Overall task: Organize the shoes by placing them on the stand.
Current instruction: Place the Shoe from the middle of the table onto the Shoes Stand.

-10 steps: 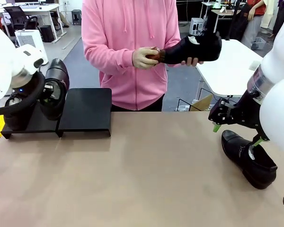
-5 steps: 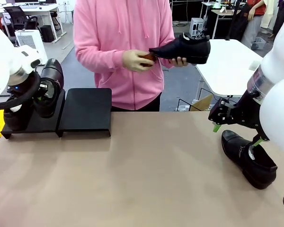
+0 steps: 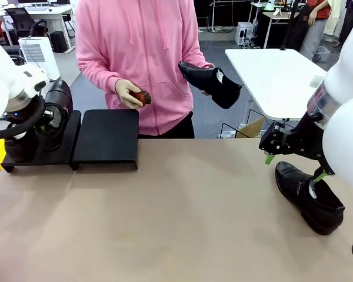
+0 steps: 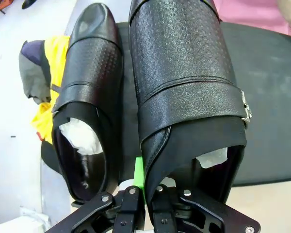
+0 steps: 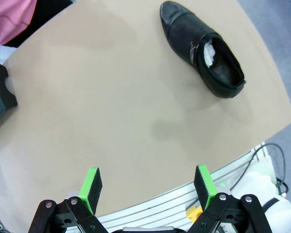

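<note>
Tan tabletop in a busy lab room, with a white table further back. The stand is my reference point for everything here. It's two flat black sections side by side at the far left of the tabletop.

On the stand's left section there's a parked shoe lying flat, with white paper stuffed inside. Just beside it, on the side nearer the stand's right section, is the gripped shoe. The left gripper is clamped on its heel collar, with one green pad showing against the leather. I honestly can't tell if the sole is resting on the stand or just above it.

Well apart from the stand, at the other end of the tabletop, the right gripper hangs with its jaws spread wide and nothing between the pads. A loose shoe lies on the tabletop near it.

Behind the stand's right section stands a person in a pink hoodie. They have a raised shoe in one hand and a small brown brush in the other, both held up higher than the stand.
</note>
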Robot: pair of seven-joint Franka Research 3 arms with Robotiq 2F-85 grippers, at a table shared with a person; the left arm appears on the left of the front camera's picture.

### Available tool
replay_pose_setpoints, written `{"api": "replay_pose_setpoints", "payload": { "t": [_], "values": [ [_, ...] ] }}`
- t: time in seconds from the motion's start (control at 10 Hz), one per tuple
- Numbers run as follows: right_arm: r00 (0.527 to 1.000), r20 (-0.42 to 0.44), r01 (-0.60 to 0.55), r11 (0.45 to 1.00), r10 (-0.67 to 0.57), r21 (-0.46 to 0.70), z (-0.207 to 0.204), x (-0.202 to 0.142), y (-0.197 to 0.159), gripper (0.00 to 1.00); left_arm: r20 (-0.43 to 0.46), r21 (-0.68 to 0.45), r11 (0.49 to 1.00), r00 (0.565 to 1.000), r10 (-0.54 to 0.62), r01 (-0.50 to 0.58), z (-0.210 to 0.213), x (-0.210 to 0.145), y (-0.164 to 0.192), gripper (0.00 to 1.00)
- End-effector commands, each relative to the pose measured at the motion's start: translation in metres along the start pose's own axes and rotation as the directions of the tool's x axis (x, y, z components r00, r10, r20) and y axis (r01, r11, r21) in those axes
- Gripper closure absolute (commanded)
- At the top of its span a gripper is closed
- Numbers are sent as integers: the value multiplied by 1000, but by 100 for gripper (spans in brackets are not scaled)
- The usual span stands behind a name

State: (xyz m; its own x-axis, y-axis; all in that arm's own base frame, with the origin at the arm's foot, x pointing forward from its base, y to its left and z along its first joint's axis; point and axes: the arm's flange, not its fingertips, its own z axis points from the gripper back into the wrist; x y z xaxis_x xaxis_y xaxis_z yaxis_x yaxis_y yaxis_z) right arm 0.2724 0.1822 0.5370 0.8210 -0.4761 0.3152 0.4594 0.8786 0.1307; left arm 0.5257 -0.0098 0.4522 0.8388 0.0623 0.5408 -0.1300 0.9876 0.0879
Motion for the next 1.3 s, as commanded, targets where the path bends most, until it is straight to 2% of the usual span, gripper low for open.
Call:
{"api": "replay_pose_setpoints", "payload": {
  "t": [0.0, 0.5, 0.7, 0.8, 1.1, 1.2],
  "values": [
    [1000, 3, -8, 1000, 8, 7, 0, 1, 2, 0, 30, 17, 1000, 999, 19, -19, -11, 5, -2, 100],
    [1000, 3, -8, 1000, 8, 7, 0, 1, 2, 0, -1, 8, 1000, 1000, 21, -21, -27, -2, -4, 100],
    [1000, 3, -8, 1000, 8, 7, 0, 1, 2, 0, 26, 24, 999, 999, 23, -23, -31, -3, -3, 100],
    [1000, 3, -8, 1000, 8, 7, 0, 1, 2, 0, 34, 28, 999, 999, 22, -23, -34, -4, -3, 89],
    [1000, 3, -8, 1000, 8, 7, 0, 1, 2, 0, 52, 42, 999, 998, 23, -25, -47, -4, 0, 31],
    [1000, 3, -8, 1000, 8, 7, 0, 1, 2, 0, 58, 48, 998, 998, 30, -33, -47, -5, 0, 31]
  ]
}}
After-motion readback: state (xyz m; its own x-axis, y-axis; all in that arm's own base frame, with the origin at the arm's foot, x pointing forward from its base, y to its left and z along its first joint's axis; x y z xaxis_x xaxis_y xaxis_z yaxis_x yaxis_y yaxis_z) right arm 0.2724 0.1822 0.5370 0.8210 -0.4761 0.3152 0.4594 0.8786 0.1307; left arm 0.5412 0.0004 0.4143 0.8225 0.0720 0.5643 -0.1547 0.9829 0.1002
